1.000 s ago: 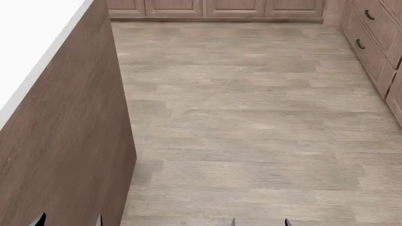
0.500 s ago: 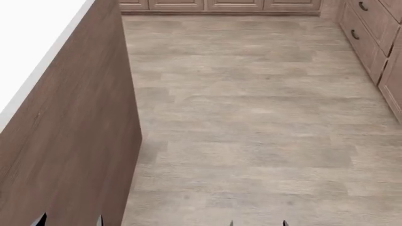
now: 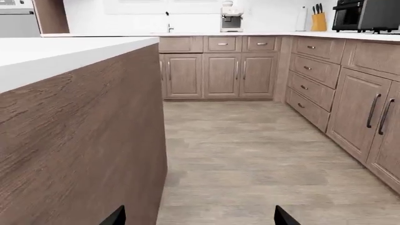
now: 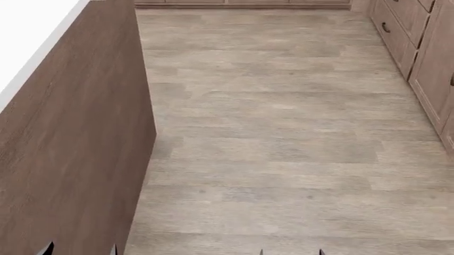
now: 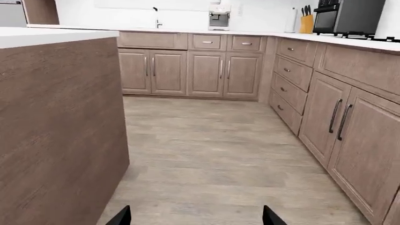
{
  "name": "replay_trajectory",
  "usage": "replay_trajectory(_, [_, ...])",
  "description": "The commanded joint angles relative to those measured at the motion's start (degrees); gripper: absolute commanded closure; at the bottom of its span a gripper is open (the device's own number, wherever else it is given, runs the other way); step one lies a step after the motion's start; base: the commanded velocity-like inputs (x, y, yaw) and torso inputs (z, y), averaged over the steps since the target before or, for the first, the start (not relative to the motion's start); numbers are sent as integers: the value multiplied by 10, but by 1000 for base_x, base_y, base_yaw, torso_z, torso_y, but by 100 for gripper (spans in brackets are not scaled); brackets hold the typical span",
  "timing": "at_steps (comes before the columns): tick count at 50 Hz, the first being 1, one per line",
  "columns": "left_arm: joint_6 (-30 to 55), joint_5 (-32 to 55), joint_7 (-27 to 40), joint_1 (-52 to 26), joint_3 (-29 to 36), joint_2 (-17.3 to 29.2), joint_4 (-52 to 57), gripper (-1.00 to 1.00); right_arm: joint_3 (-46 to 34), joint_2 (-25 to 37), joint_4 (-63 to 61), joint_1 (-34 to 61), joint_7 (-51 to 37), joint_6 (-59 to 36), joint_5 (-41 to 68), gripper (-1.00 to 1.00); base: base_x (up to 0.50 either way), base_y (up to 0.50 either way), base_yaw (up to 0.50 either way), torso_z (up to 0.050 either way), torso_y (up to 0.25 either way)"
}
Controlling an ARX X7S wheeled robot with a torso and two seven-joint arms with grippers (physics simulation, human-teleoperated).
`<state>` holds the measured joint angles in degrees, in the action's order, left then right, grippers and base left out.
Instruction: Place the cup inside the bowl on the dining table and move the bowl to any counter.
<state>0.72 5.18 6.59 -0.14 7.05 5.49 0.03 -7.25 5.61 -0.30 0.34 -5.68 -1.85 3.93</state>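
Note:
The cup, the bowl and the dining table are out of view. My left gripper point(image 3: 198, 218) is open and empty, its fingertips point(image 3: 116, 217) spread wide by the wood side of an island. My right gripper point(image 5: 195, 217) is open and empty over the floor. Both show only as dark tips at the head view's bottom edge: the left gripper point(image 4: 80, 249) and the right gripper point(image 4: 292, 252). A white counter point(image 3: 262, 33) with a faucet point(image 3: 167, 22) runs along the far wall.
A wood-sided island with a white top point(image 4: 28, 32) stands close on the left. Wooden cabinets point(image 5: 350, 117) line the right side and the far wall point(image 3: 218, 70). A coffee machine point(image 5: 218, 18), a knife block point(image 5: 306, 22) and a black oven point(image 5: 350, 16) stand on the counters. Grey plank floor point(image 4: 284, 133) lies ahead.
The head view has moved backward and slightly right: the far cabinets slid up out of frame and the right cabinets came nearer. The gripper tips have not changed.

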Motion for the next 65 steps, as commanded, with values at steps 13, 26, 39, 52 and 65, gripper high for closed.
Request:
replay_trajectory(13, [0, 10, 17, -3, 18, 11, 1, -100, -20, 14, -2, 2, -16, -5, 6, -100, -500, 14, 0, 0, 0])
replay_trajectory(26, [-1, 16, 23, -4, 25, 18, 0, -100, -26, 19, 0, 3, -22, 2, 12, -100, -500, 118, 0, 0, 0])
replay_trajectory(39, [-1, 21, 29, -5, 31, 23, 0, -100, -31, 23, -1, 3, -26, 2, 21, -100, -500, 110, 0, 0, 0])
replay_trajectory(52, [-3, 26, 34, -6, 37, 28, -1, -100, -38, 27, 4, 6, -32, 4, 22, -100, -500, 1, 0, 0, 0])
replay_trajectory(65, [-4, 30, 39, -7, 42, 32, -1, -100, -53, 36, -2, 10, -43, -14, 6, -100, -357, 179, 0, 0, 0])
